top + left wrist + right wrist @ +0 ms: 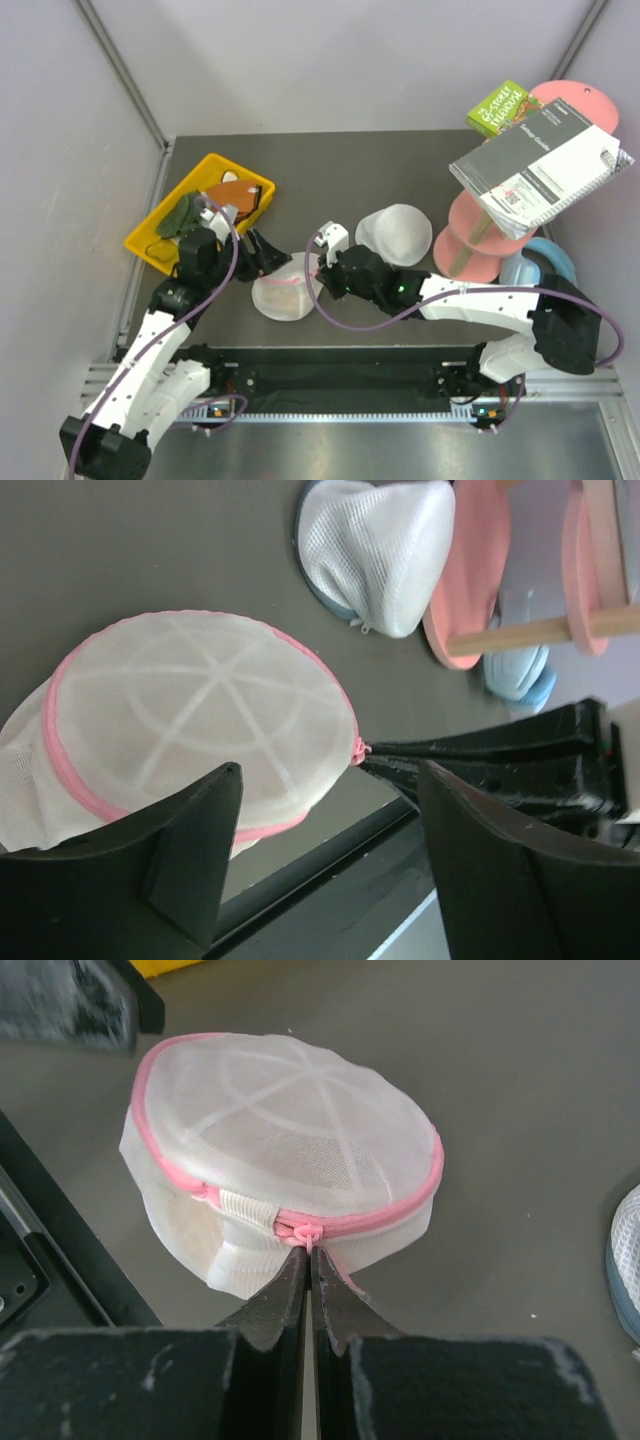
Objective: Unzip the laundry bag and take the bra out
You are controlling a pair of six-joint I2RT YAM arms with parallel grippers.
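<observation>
The zipper pull's (305,1232) tab vanishes between the right gripper's (308,1252) pinched fingertips. The laundry bag's (290,1150) contents cannot be made out through the mesh. One left gripper (330,775) finger (170,870) hides part of its rim; beyond, a white mesh dome (375,545) is cropped.

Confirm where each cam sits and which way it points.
Top external: above and behind the arms, looking down at the table; both arms show, left tool open, right tool at the laundry bag.
Left wrist: on the left arm, looking across the bag's ribbed top; own open fingers in front.
Right wrist: low, facing the bag's side; own shut fingers pinch the zipper pull.
Shared: both wrist views show the bag.
</observation>
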